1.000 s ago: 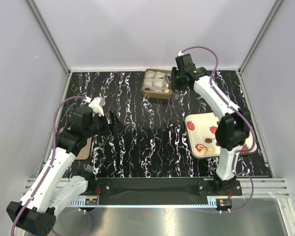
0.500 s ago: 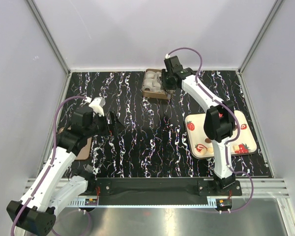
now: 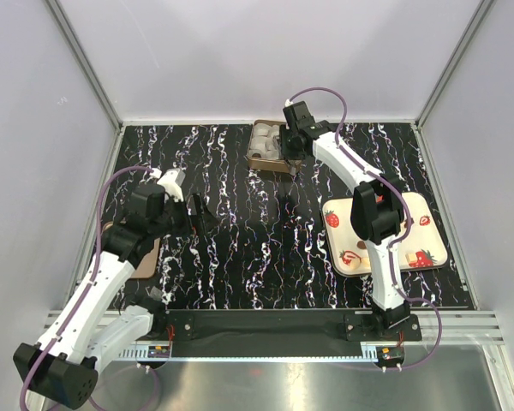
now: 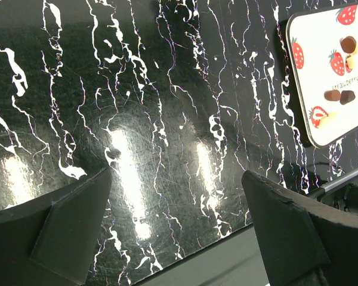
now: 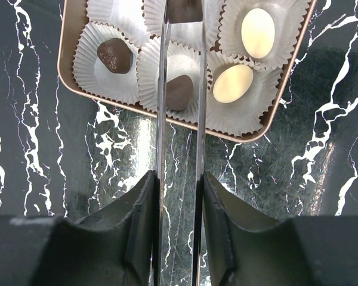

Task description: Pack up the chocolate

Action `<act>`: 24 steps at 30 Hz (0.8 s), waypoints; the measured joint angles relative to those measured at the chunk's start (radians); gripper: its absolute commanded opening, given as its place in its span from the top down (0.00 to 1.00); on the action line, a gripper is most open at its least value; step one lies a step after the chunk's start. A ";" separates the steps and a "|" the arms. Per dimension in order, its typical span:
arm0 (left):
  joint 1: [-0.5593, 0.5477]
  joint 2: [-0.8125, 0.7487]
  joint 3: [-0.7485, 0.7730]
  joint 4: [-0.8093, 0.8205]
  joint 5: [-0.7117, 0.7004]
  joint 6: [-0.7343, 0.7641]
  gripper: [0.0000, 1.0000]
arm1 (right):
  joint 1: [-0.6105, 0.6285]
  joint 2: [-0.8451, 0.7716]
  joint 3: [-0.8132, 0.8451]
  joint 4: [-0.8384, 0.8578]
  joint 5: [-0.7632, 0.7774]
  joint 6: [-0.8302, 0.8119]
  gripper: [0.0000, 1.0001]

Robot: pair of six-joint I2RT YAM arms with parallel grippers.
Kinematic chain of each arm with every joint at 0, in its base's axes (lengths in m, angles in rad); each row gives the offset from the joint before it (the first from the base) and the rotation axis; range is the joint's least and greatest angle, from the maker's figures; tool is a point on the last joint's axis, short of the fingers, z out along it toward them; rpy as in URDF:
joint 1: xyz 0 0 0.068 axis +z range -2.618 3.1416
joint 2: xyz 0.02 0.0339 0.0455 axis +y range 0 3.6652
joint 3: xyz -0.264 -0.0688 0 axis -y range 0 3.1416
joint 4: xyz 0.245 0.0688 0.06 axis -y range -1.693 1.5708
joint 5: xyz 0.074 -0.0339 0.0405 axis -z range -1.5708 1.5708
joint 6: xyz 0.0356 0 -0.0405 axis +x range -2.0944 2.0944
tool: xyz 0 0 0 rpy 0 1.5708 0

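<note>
My right gripper [image 5: 179, 179] is shut on a pair of thin metal tongs [image 5: 162, 119], whose tips pinch a dark chocolate [image 5: 185, 9] over the tan box [image 5: 68, 59] of white paper cups. In the cups lie a dark chocolate [image 5: 114, 55], a brown one [image 5: 179, 92] and two cream ones [image 5: 258, 33]. From above, the right gripper [image 3: 290, 152] hangs at the box [image 3: 259, 163]. More chocolates [image 4: 348, 44] lie on the strawberry tray [image 4: 313, 71]. My left gripper [image 4: 176, 179] is open over bare table.
The white strawberry tray [image 3: 347, 214] lies at the right, partly under the right arm. A brown flat piece [image 3: 146, 257] sits at the table's left edge beneath the left arm. Grey walls close in the black marbled table [image 3: 240, 248] on three sides.
The right arm has swung left, from beside the box's right edge to over the box. The left arm has hardly moved.
</note>
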 measured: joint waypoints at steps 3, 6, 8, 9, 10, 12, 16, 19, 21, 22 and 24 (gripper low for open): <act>0.000 0.003 0.000 0.003 0.000 0.000 0.01 | 0.000 0.000 0.001 0.000 0.000 -0.002 0.58; 0.000 0.008 0.000 0.004 0.000 0.000 0.01 | 0.000 0.001 0.004 0.001 0.000 -0.006 0.56; 0.000 0.010 0.000 0.003 0.000 0.000 0.01 | 0.000 0.003 0.012 0.001 0.001 -0.008 0.55; 0.000 0.010 0.000 0.003 0.000 0.000 0.01 | 0.000 0.007 0.019 0.000 0.001 -0.009 0.55; 0.000 0.010 0.000 0.004 0.000 0.000 0.01 | 0.000 0.011 0.025 0.000 0.001 -0.010 0.55; 0.000 0.010 0.000 0.003 0.000 0.000 0.01 | 0.000 0.013 0.033 -0.001 0.002 -0.013 0.55; 0.000 0.009 0.000 0.003 0.000 0.000 0.01 | 0.000 0.014 0.050 -0.008 0.004 -0.016 0.53; 0.000 0.006 0.000 0.001 0.000 0.000 0.01 | 0.000 0.014 0.068 -0.011 0.021 -0.022 0.53; 0.000 0.004 0.000 -0.002 0.000 0.000 0.01 | 0.000 0.013 0.084 -0.018 0.031 -0.028 0.53; 0.000 0.001 0.000 -0.005 -0.001 0.000 0.01 | 0.000 0.013 0.092 -0.025 0.041 -0.032 0.53; 0.000 -0.008 0.000 -0.011 -0.001 0.000 0.01 | 0.000 0.011 0.110 -0.040 0.059 -0.039 0.53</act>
